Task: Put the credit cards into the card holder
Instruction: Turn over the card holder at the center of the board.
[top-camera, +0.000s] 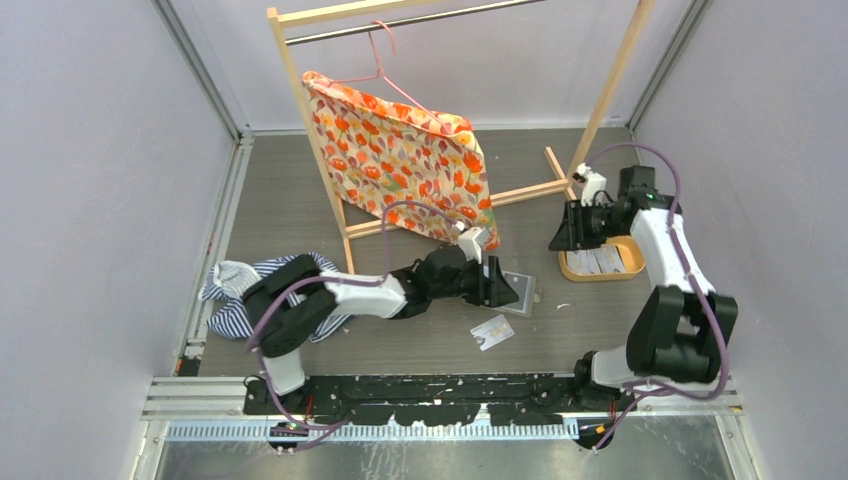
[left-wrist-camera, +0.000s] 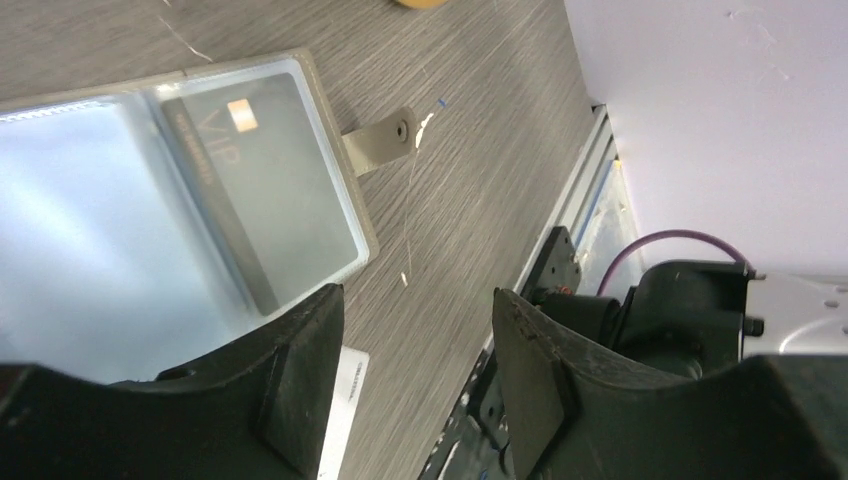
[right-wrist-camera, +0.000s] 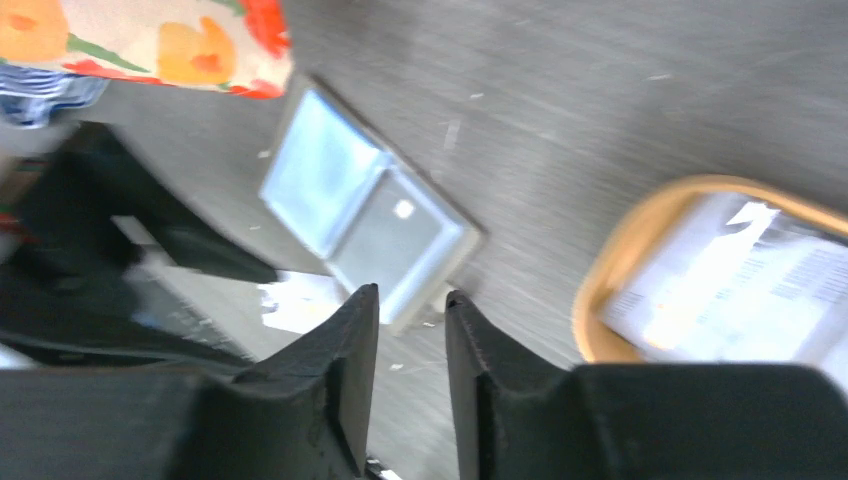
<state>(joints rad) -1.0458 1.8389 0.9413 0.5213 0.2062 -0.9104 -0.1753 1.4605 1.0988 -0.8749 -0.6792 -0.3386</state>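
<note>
Open, one sleeve filled

My left fingers (left-wrist-camera: 300, 380), apart and empty, hang over the taupe card holder (left-wrist-camera: 90, 220), open on the grey woodgrain desk (left-wrist-camera: 470, 170), black card (left-wrist-camera: 260, 190) in one clear sleeve. Right fingers (right-wrist-camera: 340, 380) slightly parted, empty.

Grey wood-grain table (top-camera: 400, 345) carries an open card holder (top-camera: 521, 294), a white card (top-camera: 492, 332), an oval tray (top-camera: 588, 275), striped cloth (top-camera: 228, 282) and a wooden rack (top-camera: 525, 192)

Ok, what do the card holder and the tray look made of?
Card holder: sleeves look like clear, glossy, bluish plastic, since a dark card shows through; edge and snap tab look matte taupe, fabric or faux leather. Tray: tan, smooth rim, probably wood, though blurred.
</note>
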